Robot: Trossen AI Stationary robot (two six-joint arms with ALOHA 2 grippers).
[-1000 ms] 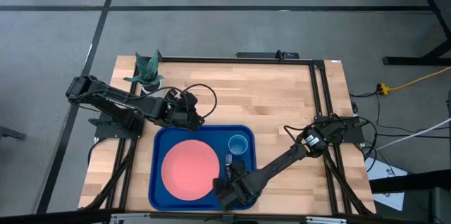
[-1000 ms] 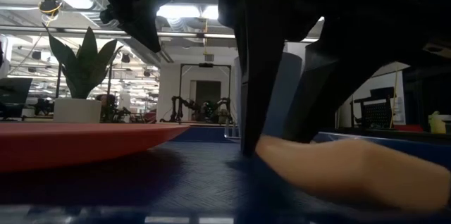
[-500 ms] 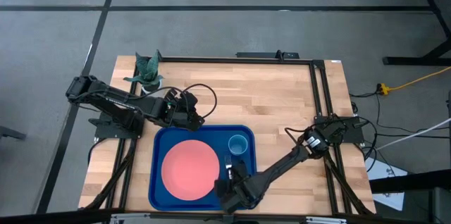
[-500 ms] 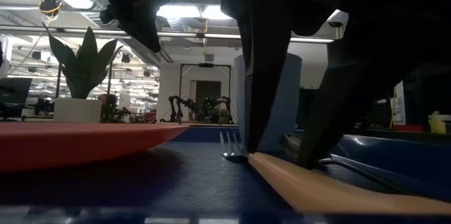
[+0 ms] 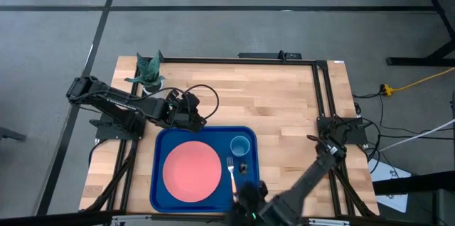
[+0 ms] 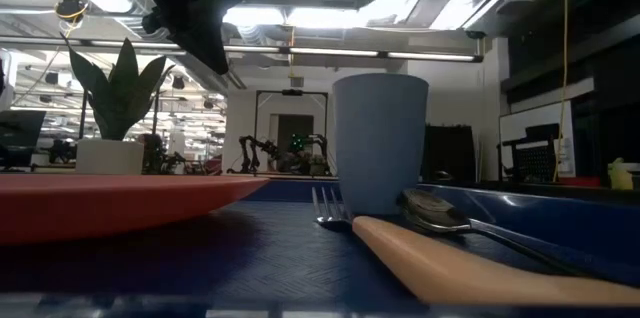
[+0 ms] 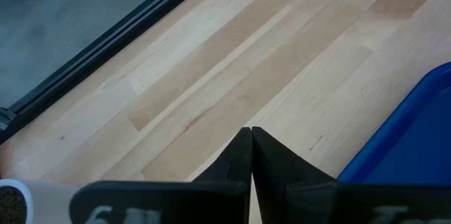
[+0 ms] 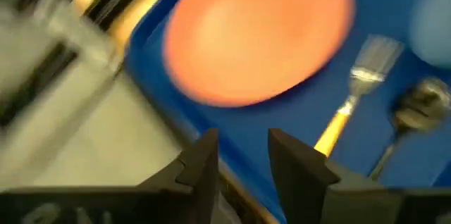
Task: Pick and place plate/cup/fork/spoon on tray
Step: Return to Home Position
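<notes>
The blue tray (image 5: 161, 183) lies on the wooden table near its front edge. On it rest the salmon plate (image 5: 191, 170), the light-blue cup (image 5: 240, 145) standing upright, the tan-handled fork (image 5: 232, 174) and the dark spoon (image 5: 242, 168), lying side by side right of the plate. My right gripper (image 5: 245, 195) hangs open and empty over the tray's near rim; its wrist view shows the open fingers (image 8: 243, 155) with the plate (image 8: 261, 34), fork (image 8: 352, 97) and spoon (image 8: 409, 108) beyond. My left gripper (image 5: 200, 120) is shut and empty at the tray's far edge.
A white pot with a green plant (image 5: 149, 73) stands at the table's far left corner. The table's far and right parts show bare wood (image 5: 284, 98). A black frame rail (image 5: 323, 105) runs along the right side. The left wrist view shows the tray's corner (image 7: 409, 139).
My right gripper has come away from the fork, risen, and drawn back toward the table's near edge, out of the low view. The fork's handle, blurred and close to the low camera a second ago, now lies flat on the tray beside the spoon.
</notes>
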